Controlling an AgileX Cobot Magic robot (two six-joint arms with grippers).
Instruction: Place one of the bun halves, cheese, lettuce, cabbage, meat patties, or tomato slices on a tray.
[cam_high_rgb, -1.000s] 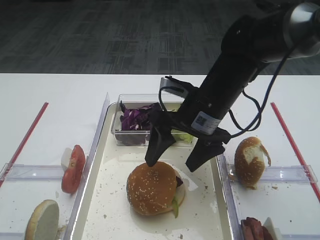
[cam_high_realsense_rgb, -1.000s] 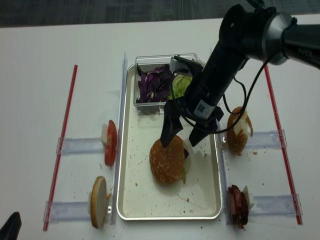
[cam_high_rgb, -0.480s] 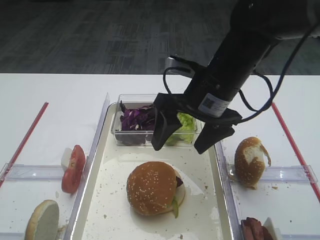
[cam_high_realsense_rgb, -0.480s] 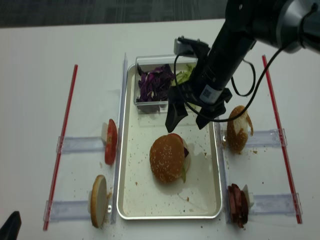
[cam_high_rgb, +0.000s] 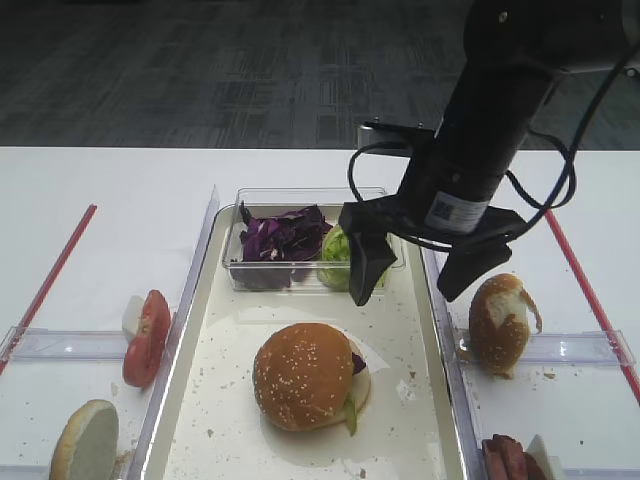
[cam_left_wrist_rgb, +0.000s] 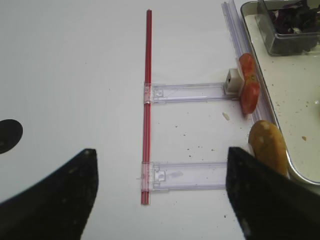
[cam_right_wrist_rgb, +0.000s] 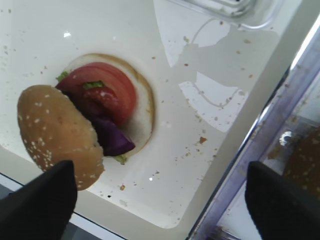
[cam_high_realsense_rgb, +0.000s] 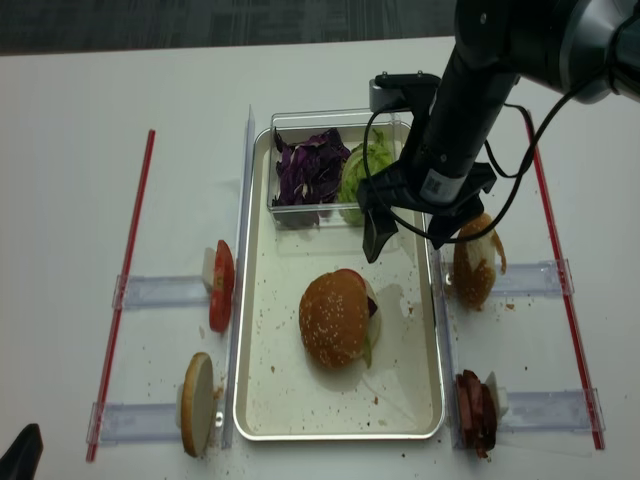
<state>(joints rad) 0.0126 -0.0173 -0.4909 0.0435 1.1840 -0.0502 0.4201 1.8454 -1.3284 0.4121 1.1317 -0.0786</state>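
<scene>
The sesame bun top (cam_high_rgb: 305, 375) (cam_high_realsense_rgb: 335, 320) (cam_right_wrist_rgb: 57, 135) lies tilted on a stack of tomato, purple leaf and pale base on the cream tray (cam_high_rgb: 230, 330) (cam_high_realsense_rgb: 280, 390). My right gripper (cam_high_rgb: 410, 285) (cam_high_realsense_rgb: 405, 245) (cam_right_wrist_rgb: 160, 210) hangs open and empty above the tray's right side, apart from the bun. Cabbage (cam_high_rgb: 280, 240) and lettuce (cam_high_rgb: 340, 255) sit in the tub. Tomato slices (cam_high_rgb: 145, 335) (cam_left_wrist_rgb: 248, 87) stand left of the tray. Meat patties (cam_high_realsense_rgb: 475, 410) lie at the right front. The cheese is out of view. My left gripper (cam_left_wrist_rgb: 160, 200) is open over bare table.
A seeded bun with a torn white patch (cam_high_rgb: 500, 325) stands right of the tray. A pale flat bun half (cam_high_rgb: 88, 440) (cam_left_wrist_rgb: 267, 145) stands at the left front. Red strips (cam_high_realsense_rgb: 130, 290) (cam_high_realsense_rgb: 560, 270) and clear plastic holders (cam_left_wrist_rgb: 190, 92) flank the tray.
My right gripper has risen off the bun top and shifted right and back, still open. The bun top stays on the stack. Nothing else moved.
</scene>
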